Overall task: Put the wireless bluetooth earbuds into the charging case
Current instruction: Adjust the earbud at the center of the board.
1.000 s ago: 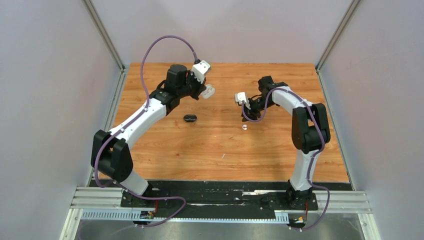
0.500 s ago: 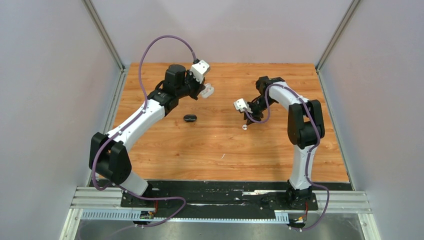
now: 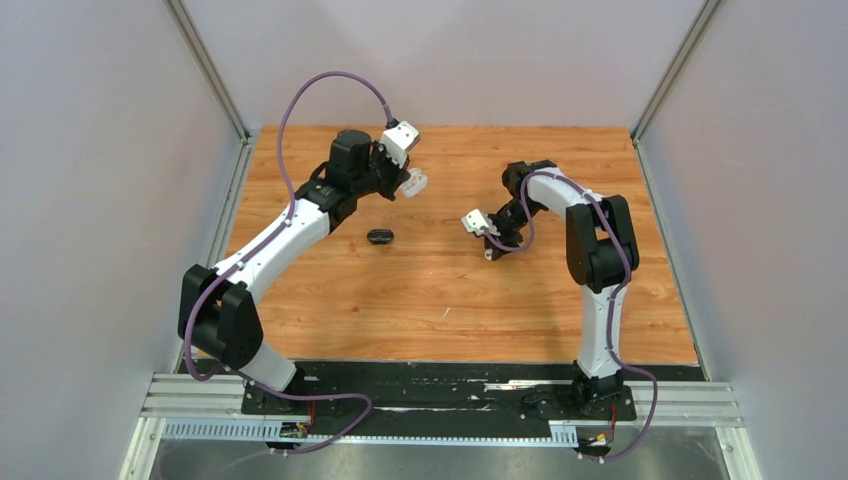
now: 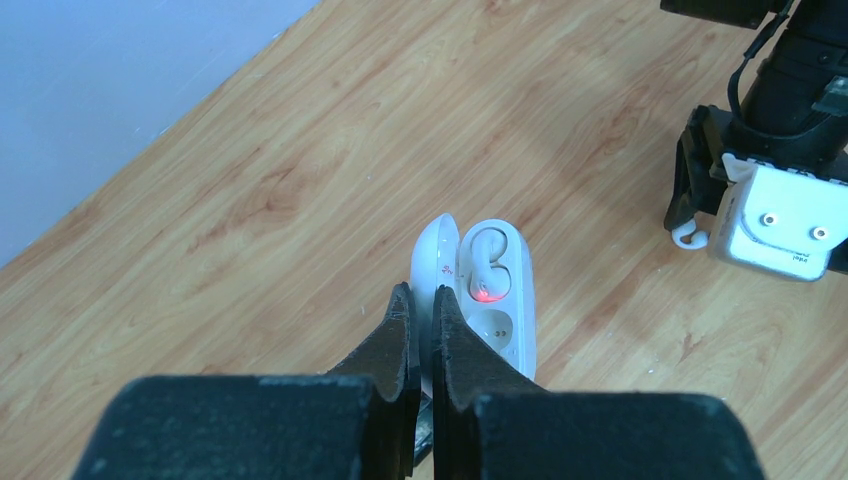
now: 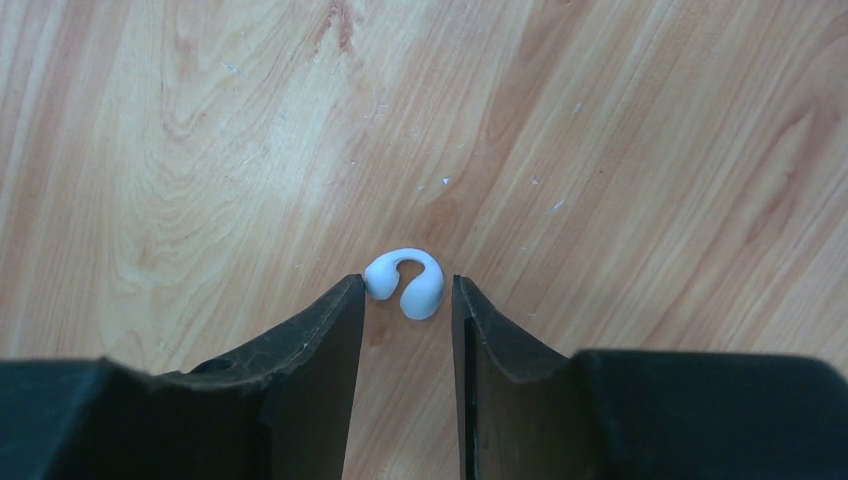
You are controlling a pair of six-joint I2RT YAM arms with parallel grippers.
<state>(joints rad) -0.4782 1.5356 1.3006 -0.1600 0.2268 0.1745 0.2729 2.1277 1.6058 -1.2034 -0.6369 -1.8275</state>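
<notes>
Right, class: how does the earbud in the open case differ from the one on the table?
The seated earbud rests in the charging case, a red light glowing on it; the loose earbud lies bare on the table. The seated earbud's case is pinched by the left hand; the loose earbud sits between the right hand's open fingers. Both are white.

Nothing legible appears anywhere. In the left wrist view, the white camera housing (image 4: 778,232) on the other arm bears a tiny dark line of print near its lower edge, too small to read. The open lid (image 4: 437,262) of the white charging case (image 4: 503,300) carries small reddish marks, also unreadable.
</notes>
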